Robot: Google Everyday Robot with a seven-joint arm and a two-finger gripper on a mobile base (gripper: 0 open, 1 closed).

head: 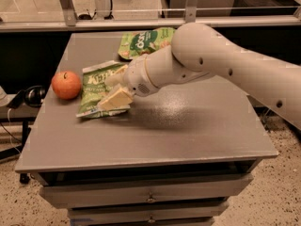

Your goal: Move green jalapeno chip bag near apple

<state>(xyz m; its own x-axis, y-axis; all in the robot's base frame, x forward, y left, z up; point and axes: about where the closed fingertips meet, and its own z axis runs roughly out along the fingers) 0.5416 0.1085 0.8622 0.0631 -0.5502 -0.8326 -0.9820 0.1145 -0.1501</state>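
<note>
The green jalapeno chip bag [96, 86] is light green with white "KETTLE" lettering. It lies flat on the grey table [155, 135], left of centre. The apple [66, 84] is small, round and orange-red and sits just left of the bag, almost touching it. My gripper [117, 86] is over the bag's right edge. Its cream fingers [115, 98] are spread apart, one near the bag's top right and one at its lower right. The arm reaches in from the right and hides part of the bag.
A second green bag with a dark round logo [143, 42] lies at the back of the table, behind my arm. Black headphones [29, 96] sit on a low surface left of the table. Drawers are below the tabletop. A railing runs behind.
</note>
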